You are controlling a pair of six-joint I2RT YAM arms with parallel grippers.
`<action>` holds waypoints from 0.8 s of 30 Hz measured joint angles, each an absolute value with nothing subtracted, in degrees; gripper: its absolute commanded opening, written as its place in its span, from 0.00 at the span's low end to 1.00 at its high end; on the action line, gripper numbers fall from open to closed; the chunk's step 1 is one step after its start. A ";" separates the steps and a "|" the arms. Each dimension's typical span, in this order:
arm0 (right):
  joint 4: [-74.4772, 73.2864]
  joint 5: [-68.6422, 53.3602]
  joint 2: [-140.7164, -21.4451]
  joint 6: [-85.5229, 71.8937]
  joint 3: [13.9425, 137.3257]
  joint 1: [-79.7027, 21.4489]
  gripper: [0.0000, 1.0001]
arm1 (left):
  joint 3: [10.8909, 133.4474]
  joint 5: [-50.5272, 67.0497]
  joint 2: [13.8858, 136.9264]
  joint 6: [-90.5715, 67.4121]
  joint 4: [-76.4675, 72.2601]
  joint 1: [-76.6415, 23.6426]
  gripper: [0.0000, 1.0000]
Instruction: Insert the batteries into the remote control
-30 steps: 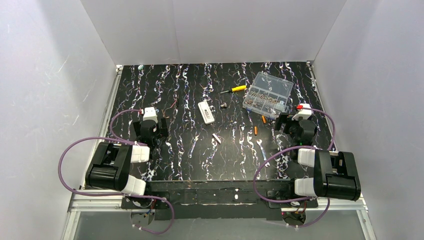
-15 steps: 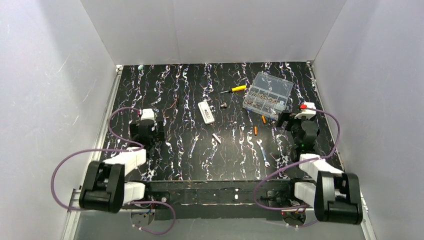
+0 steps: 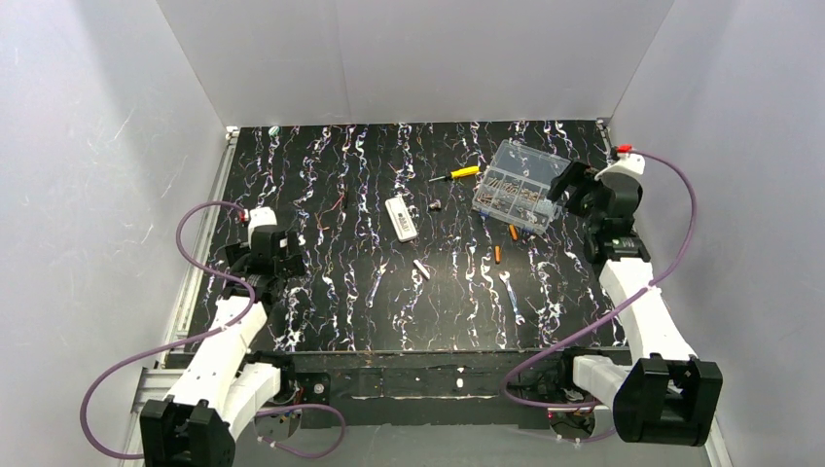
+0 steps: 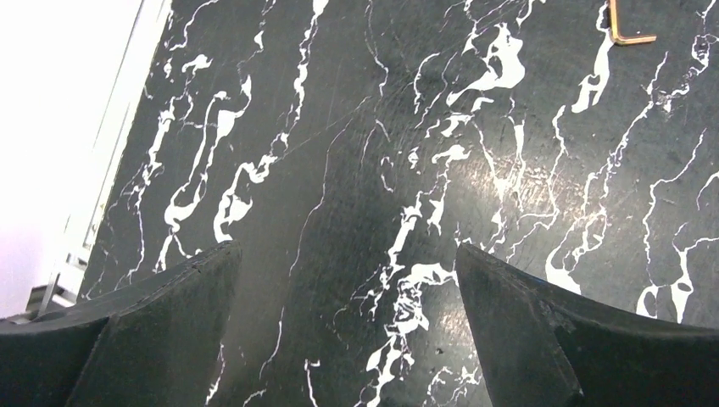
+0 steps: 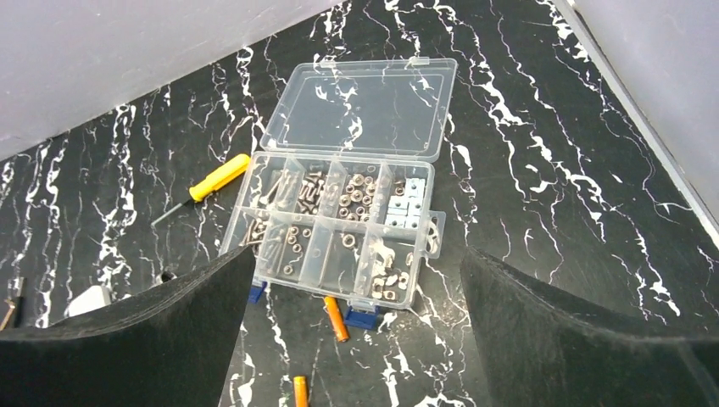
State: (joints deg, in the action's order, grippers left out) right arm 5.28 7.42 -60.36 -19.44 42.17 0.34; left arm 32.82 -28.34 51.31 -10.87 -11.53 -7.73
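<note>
Left gripper [image 4: 348,254] hung spread wide, empty, over the table [image 3: 340,292] near its left edge, right gripper [image 5: 356,259] equally wide and empty above the clear box [image 5: 339,229]; remote control [image 3: 401,217] lay mid-table, batteries [image 3: 513,232] loose just beside the box's near side.

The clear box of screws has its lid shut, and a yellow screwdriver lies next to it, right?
No. The lid of the clear box is open, folded back flat, as the right wrist view shows. The yellow screwdriver does lie next to it.
</note>
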 measured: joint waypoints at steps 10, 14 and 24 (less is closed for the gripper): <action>-8.93 4.25 -63.44 -22.33 47.68 -0.23 1.00 | 33.32 -30.57 45.71 -14.79 -1.08 -7.60 0.99; -13.15 5.52 -67.77 -22.20 52.60 -6.85 1.00 | 33.47 -31.18 45.65 -15.77 2.15 -7.55 0.99; -18.57 7.31 -84.27 -23.62 71.33 -30.85 0.95 | 38.81 -31.07 49.32 -18.02 10.22 -7.55 1.00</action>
State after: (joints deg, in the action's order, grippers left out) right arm -18.57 7.31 -84.27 -23.62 71.33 -30.85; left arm 38.81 -31.07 49.32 -18.02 10.22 -7.55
